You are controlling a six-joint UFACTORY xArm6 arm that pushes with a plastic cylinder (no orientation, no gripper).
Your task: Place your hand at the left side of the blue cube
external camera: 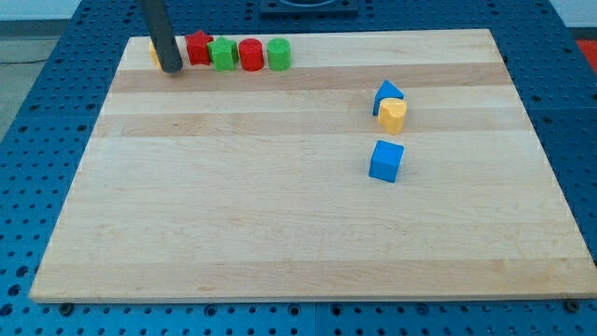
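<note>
The blue cube [386, 161] sits on the wooden board [280, 205] at the view's right of centre. My tip [172, 68] is at the board's top left corner, far to the view's left and above the blue cube. It stands in front of a yellow block [154, 51] that is mostly hidden behind the rod, just left of a red star-shaped block [199, 48].
A row along the top edge holds a green block [222, 53], a red cylinder [250, 53] and a green cylinder [279, 53]. A blue triangular block [387, 94] touches a yellow heart-shaped block [393, 115] just above the blue cube.
</note>
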